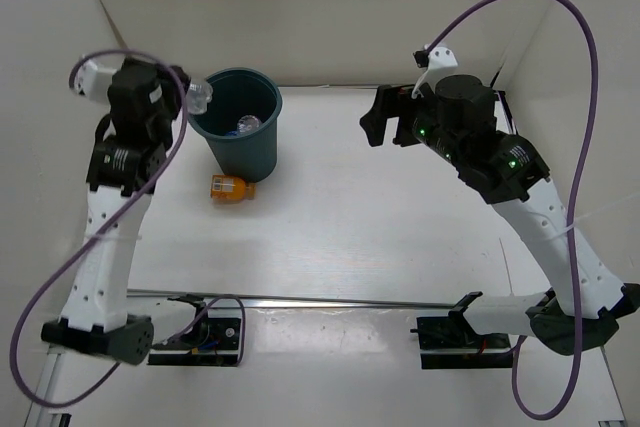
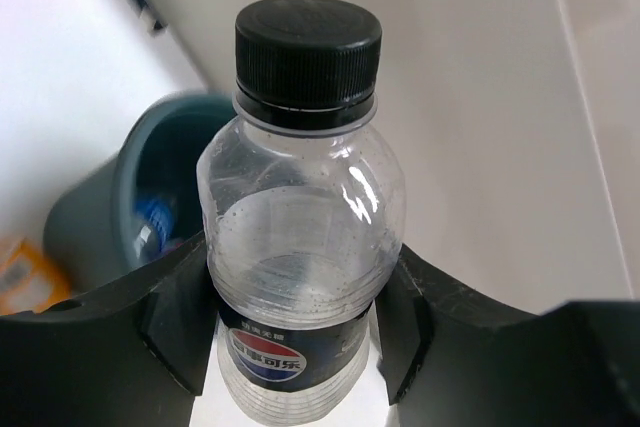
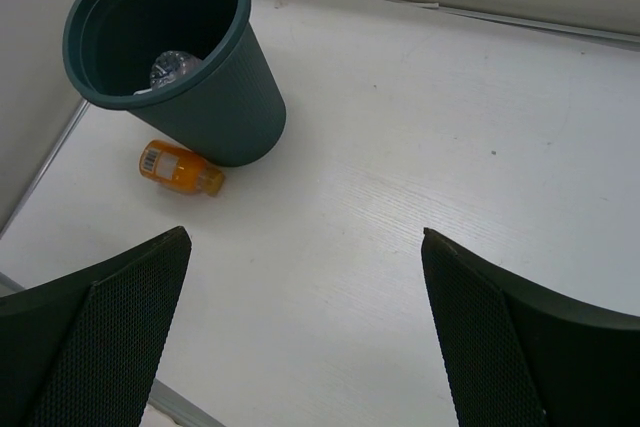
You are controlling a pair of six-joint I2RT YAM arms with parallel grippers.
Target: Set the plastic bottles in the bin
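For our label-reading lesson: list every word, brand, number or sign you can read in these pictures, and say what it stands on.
"百事可乐": on the dark label of the black-capped bottle, held in the left gripper.
Too small to read: the barcode patch on the orange bottle.
Too blurred to read: the blue label on the bottle inside the bin.
No other text can be read.

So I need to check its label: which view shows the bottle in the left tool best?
Left wrist: the black-capped bottle fills the frame, gripped by the left tool. Top view shows only its clear end by the bin; right wrist misses it.
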